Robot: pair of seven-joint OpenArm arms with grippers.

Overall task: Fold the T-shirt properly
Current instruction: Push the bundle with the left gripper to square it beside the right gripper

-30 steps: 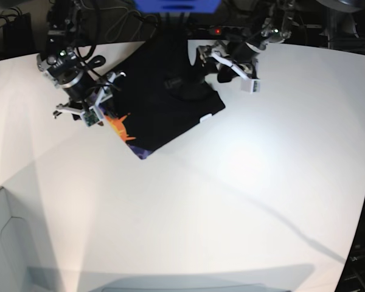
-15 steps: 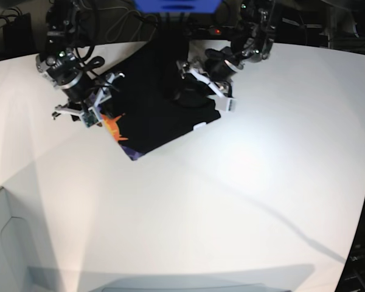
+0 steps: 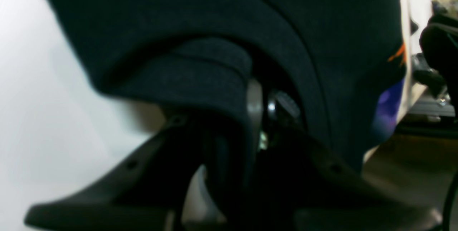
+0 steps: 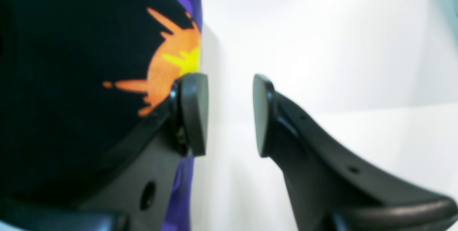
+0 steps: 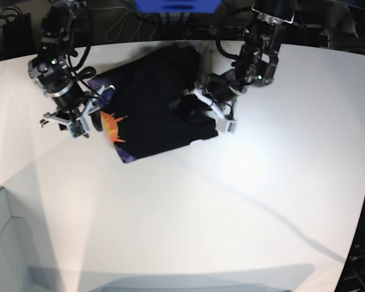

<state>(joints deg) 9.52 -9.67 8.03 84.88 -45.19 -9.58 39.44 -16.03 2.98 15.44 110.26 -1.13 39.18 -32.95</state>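
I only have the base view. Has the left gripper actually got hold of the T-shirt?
Observer: Yes. In the left wrist view the left gripper is pinched on a thick fold of the black T-shirt.
Operator: And the right gripper?
Observer: The right gripper is open, with only bare table showing between its pads.
Operator: Is it touching the shirt?
Observer: One pad sits at the shirt's edge, right beside the orange print. I cannot tell whether it makes contact.
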